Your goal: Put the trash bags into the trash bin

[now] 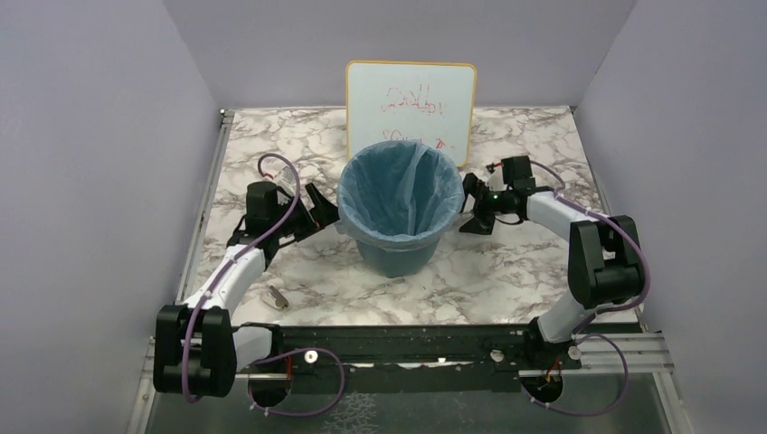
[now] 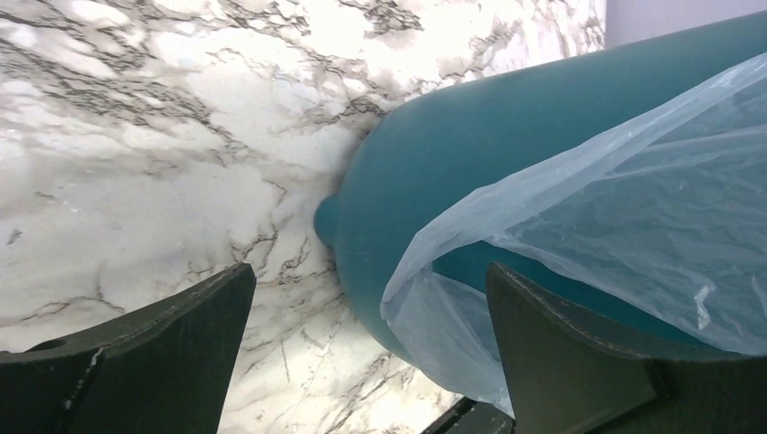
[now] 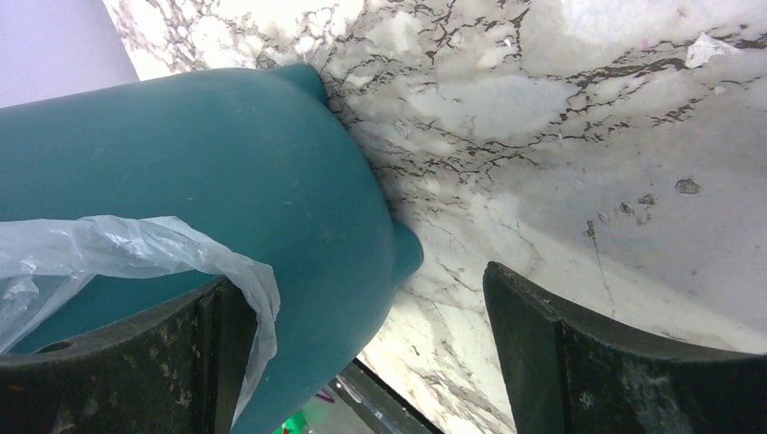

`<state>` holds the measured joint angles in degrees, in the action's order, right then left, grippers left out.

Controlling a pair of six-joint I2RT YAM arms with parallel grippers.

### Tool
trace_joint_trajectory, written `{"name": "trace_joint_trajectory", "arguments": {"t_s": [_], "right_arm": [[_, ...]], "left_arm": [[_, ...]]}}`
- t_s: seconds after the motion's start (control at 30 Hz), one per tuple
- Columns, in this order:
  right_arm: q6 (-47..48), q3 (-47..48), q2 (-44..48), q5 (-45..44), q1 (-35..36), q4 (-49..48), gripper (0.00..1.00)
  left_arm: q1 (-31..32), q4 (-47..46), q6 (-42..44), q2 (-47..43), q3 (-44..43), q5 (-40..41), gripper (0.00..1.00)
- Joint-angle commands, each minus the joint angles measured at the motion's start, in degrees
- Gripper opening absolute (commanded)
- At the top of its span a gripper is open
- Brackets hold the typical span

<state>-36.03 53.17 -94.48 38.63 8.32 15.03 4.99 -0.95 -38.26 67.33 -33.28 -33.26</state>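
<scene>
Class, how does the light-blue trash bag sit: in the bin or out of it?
In. The trash bag lines the upright trash bin, spread open inside, its edge folded over the rim and hanging down the outside in both wrist views.

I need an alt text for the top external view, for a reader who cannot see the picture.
A round teal-blue plastic bin stands mid-table on a marble-patterned tabletop, lined with a thin translucent light-blue plastic bag folded over its rim. The left gripper and the right gripper flank the rim, both open. A small whiteboard with red scribbles stands behind.
</scene>
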Motion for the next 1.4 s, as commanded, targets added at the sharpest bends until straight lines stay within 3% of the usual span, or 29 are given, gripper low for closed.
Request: {"name": "trace_joint_trajectory", "arguments": {"t_s": [0.0,0.17,0.37,0.57,0.83,1.07,1.23,1.37], "right_arm": [[-0.6,1.2,4.2,-4.9,0.3,1.3,0.96],[-1.0,0.6,9.4,-9.8,0.4,0.4,0.97],[-2.7,-1.7,9.0,-0.9,0.6,-4.9,0.97],[-0.6,-1.1,3.0,0.7,0.9,-1.0,0.96],[-1.5,-2.3,0.4,-1.2,0.9,-2.3,0.96],[-1.9,-3.2,-3.4,2.4,1.0,-3.8,0.96],[-1.5,-1.9,-3.1,3.3,1.0,-3.3,0.96],[-1.5,-0.2,0.7,-1.2,1.0,-0.8,0.97]], "left_arm": [[0.2,5.8,2.3,-3.5,-2.2,6.5,0.99],[0.2,6.2,1.9,-8.9,-1.1,11.3,0.99],[0.2,5.2,1.1,-13.1,1.4,12.4,0.99],[0.2,5.5,0.6,-12.8,1.4,11.5,0.99],[0.2,6.3,0.7,-13.2,1.1,11.3,0.99],[0.2,5.8,0.9,-13.4,0.9,11.4,0.99],[0.2,5.7,0.9,-13.1,0.8,10.9,0.99],[0.2,5.6,0.9,-12.7,0.9,10.7,0.99]]}}
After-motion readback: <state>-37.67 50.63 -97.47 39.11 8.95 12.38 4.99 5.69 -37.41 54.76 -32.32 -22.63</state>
